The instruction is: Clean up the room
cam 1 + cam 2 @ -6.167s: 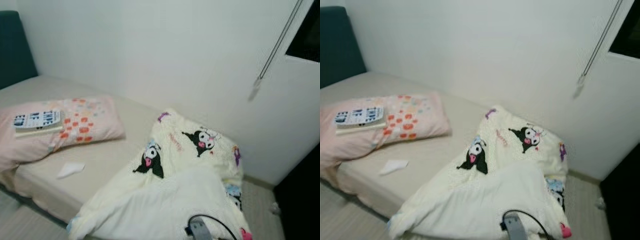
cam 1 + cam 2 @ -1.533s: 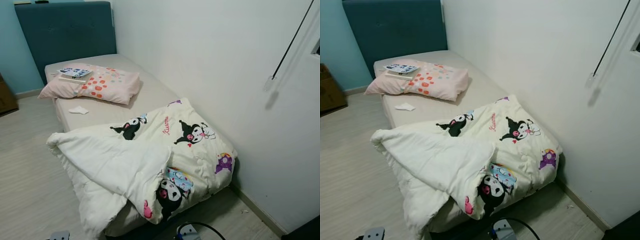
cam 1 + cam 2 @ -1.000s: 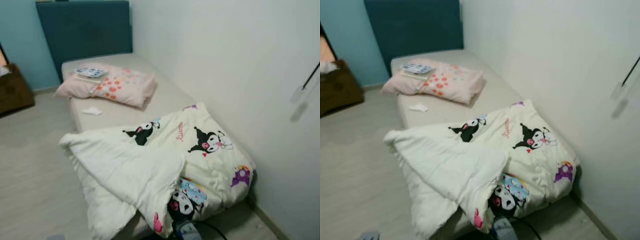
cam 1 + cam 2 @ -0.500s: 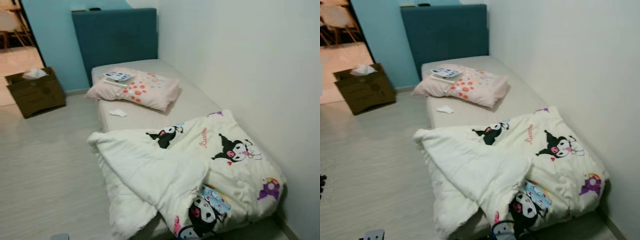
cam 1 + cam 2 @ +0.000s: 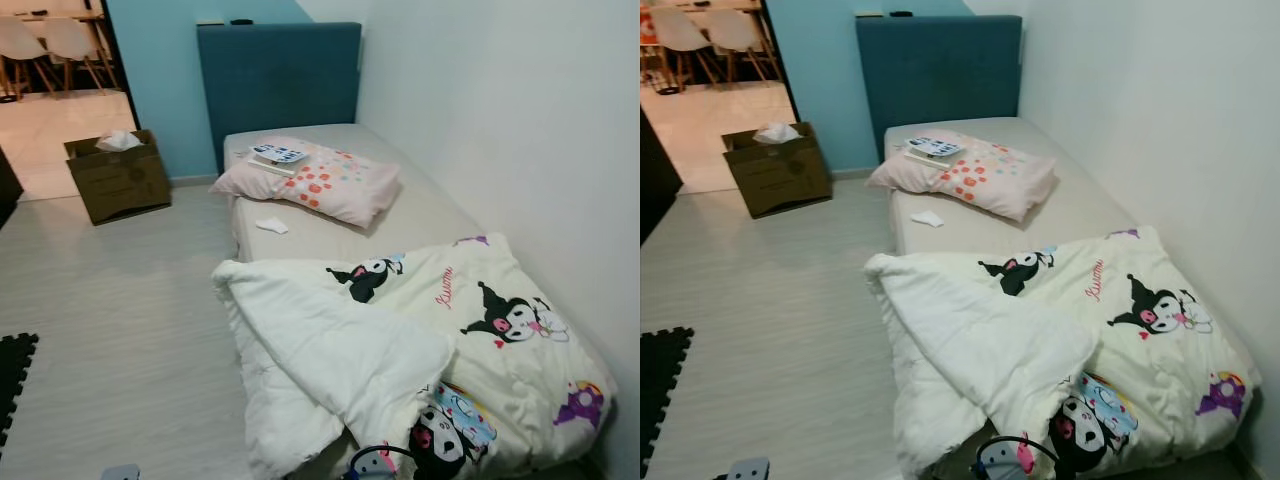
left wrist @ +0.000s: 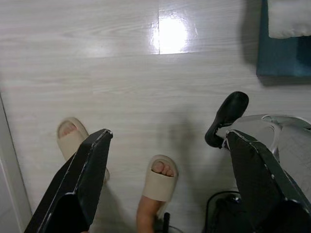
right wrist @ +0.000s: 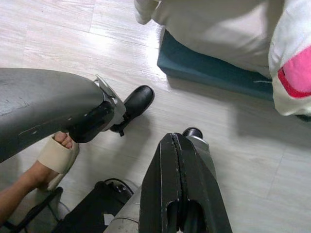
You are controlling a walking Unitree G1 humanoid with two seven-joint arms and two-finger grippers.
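Head cams: bed (image 5: 420, 215) w/ teal headboard (image 5: 280, 85) along the right wall. Pink pillow (image 5: 325, 182) at the head end, book (image 5: 277, 155) lying on top of it. Small white crumpled scrap (image 5: 270, 226), prob. tissue, on the bare mattress just below the pillow. Cartoon-print duvet (image 5: 1070, 330) bunched over the foot end, one white corner folded back and hanging off the floor side. Cardboard box (image 5: 118, 178) on the floor left of the headboard, something white sticking out the top. Black foam mat (image 5: 14, 375) at the far left edge.

Wrist cams add the floor under the robot: left gripper (image 6: 167, 167) hangs w/ fingers spread wide, nothing between; a person's feet in beige slides (image 6: 158, 184) below. Right gripper (image 7: 177, 184) has fingers pressed together, empty; robot's black foot (image 7: 136, 103) and teal bed base (image 7: 209, 70) beyond, duvet edge draping over it.
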